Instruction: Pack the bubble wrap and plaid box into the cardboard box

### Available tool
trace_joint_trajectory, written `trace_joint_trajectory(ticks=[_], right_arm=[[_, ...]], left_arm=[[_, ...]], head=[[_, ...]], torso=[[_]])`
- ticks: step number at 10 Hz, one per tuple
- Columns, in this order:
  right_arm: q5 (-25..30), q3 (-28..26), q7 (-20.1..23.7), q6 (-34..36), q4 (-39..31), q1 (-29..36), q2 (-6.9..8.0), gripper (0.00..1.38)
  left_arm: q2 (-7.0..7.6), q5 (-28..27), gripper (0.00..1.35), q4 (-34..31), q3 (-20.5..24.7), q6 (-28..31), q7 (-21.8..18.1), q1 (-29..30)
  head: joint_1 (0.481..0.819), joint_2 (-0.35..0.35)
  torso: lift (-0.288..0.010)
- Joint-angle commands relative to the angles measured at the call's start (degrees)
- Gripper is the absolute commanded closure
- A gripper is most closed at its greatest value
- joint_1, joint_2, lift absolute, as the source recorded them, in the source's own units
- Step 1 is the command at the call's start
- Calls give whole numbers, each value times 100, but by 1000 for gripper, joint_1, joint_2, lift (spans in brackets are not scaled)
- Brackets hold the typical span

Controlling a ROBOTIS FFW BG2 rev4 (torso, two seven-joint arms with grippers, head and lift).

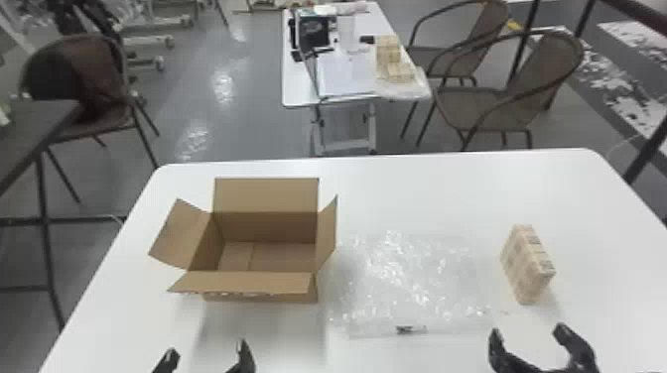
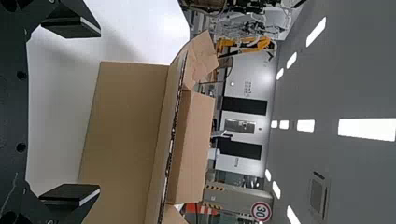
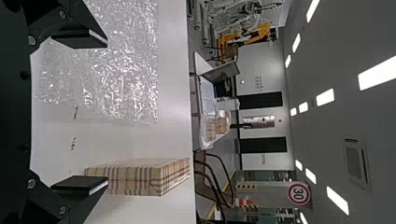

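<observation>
Leaving gap — plaid box (image 1: 527, 268) near bubble wrap (image 1: 412, 278) edge.

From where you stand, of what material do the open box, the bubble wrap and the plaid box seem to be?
Open box: matt brown cardboard; the flap edge is corrugated.
Bubble wrap: clear, glossy plastic film, by its many glints.
Plaid box: probably printed card or paper wrapping, its finish uncertain.

Grey glossy floor (image 1: 208, 99) | brown chairs (image 1: 496, 104) | white rear table (image 1: 298, 89) | lit ceiling strips (image 2: 366, 129)
</observation>
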Motion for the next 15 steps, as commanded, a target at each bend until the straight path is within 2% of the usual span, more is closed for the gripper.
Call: trace_joint_trajectory(ticks=[1,10,13,15], right_arm=[[-7,7,0,0,8,10,0,246],[-51,-2,0,0,17,19,43,246],[-60,-2,0,18,17,19,35,246],[-68,7,35,44,17,19,35,246]], left_arm=[[0,3,128,1,-2,-10,0,0],[-18,82,130,-8,68,-116,0,-26],[-149,346,140,-245,560,122,-70,-53],[-343,373,142,-465,1228,421,-536,-158]], head=[[695,96],[695,100],[695,126],[695,175]], torso=[[-89],[-89],[-89],[-89]])
